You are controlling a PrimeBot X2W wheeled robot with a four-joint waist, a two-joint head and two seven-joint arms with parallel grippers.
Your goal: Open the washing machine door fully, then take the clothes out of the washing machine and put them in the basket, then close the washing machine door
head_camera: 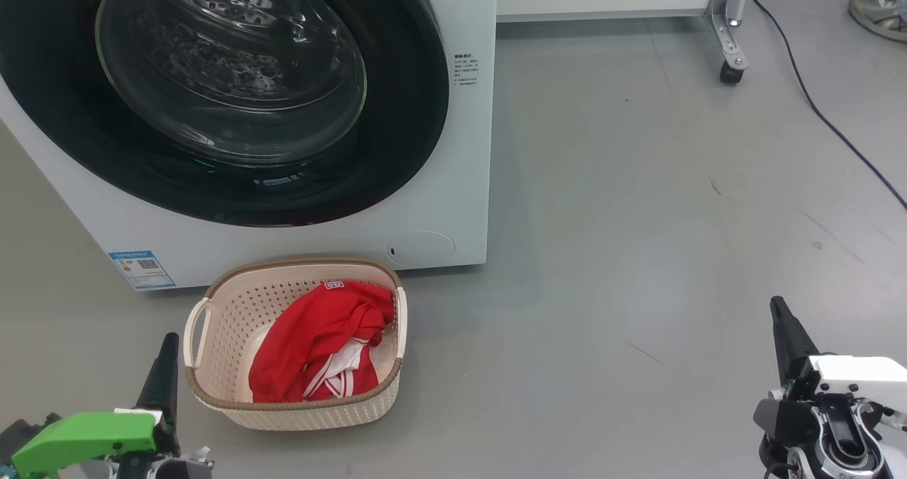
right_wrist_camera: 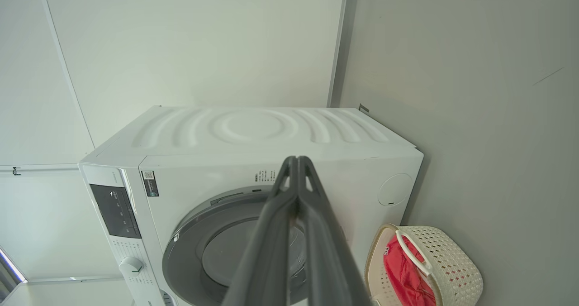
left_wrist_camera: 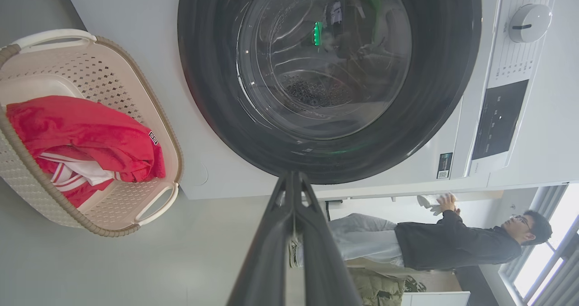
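Soft clothes [head_camera: 312, 337], perf. plastic basket [head_camera: 230, 323]

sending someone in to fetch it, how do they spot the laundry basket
Find the big white washing machine with the round black-rimmed door. On the grey floor just in front of its bottom edge sits the basket. It is cream perforated plastic with a brown rim, holding red clothes.

Grey scuffed floor [head_camera: 638, 217], black cable [head_camera: 815, 110] trailing across it, metal caster leg [head_camera: 730, 47], bright window [left_wrist_camera: 540, 260]
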